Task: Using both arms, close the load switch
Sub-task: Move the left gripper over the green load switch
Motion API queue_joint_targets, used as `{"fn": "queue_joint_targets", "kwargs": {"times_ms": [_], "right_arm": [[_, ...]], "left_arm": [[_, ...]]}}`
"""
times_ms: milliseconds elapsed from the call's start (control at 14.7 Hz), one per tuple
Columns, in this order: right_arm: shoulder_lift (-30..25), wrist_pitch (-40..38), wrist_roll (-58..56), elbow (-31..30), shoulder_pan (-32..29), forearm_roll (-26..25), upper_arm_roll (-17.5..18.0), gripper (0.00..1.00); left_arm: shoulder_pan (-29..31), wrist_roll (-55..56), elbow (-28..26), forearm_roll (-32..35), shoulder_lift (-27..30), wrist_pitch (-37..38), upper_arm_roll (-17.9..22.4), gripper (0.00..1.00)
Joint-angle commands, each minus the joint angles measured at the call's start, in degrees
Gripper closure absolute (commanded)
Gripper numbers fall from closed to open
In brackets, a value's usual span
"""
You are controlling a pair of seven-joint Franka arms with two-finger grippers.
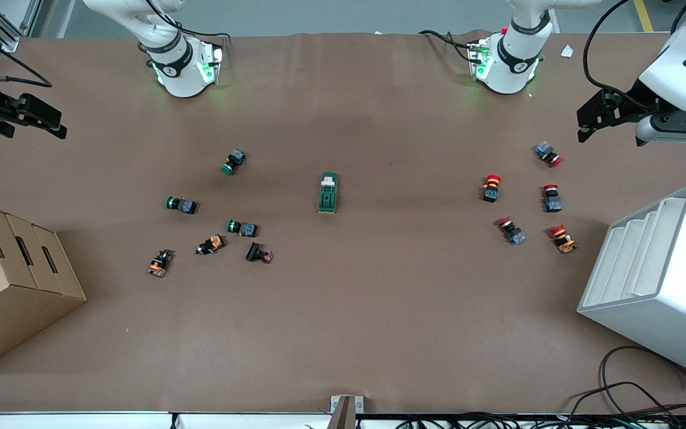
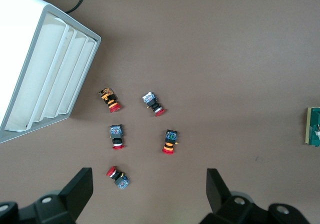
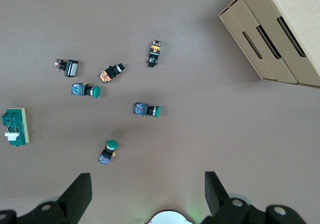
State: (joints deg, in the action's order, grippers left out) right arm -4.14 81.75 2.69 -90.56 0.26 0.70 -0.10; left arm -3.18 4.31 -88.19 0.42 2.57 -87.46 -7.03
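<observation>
Switch [image 1: 329,192] mid-table, untouched — both arms parked wide. Left gripper [image 2: 148,194] and right gripper [image 3: 146,194] released, empty. Best: one braces the body, the other presses the lever.

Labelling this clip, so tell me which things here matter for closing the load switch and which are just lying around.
Part of the job:
load switch, mid-table, untouched
left gripper, open, waiting
right gripper, open, waiting

Just lying about:
red-capped push buttons
green-capped push buttons
cardboard box
white rack
</observation>
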Motion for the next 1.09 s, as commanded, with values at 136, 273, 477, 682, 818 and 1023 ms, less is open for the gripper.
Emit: {"fn": "queue_joint_targets", "kwargs": {"times_ms": [136,273,477,682,818,1023], "right_arm": [[-1.84,0.34,-0.49,-1.72,0.36,0.44,-0.34,0.00],[-1.84,0.34,-0.49,-1.72,0.36,0.44,-0.34,0.00],[-1.84,0.34,-0.49,-1.72,0.44,0.44,-0.34,0.00],[-1.67,0.16,-0.41,-1.37,0.45,0.44,-0.34,0.00],[-1.49,-0.10,0.03,-0.67,0.45,0.35,-0.34,0.00],[-1.31,-0.28,0.21,0.21,0.53,0.35,-0.34,0.00]], "left_arm": [[0.72,-1.06,0.56,-0.77,0.68,-0.08,0.00,0.00],[-0.24,-0.71,2.93,-0.77,-1.07,0.00,-0.09,0.00],[-3.05,1.30,2.59,-0.95,-2.39,0.00,-2.01,0.00],[-6.82,14.18,2.50,-0.86,-5.37,-0.78,-8.41,0.00],[-8.15,20.70,1.89,-0.78,-7.49,-4.81,-11.93,0.00],[-13.14,34.05,-1.44,-0.08,-11.18,-13.15,-15.72,0.00]]}}
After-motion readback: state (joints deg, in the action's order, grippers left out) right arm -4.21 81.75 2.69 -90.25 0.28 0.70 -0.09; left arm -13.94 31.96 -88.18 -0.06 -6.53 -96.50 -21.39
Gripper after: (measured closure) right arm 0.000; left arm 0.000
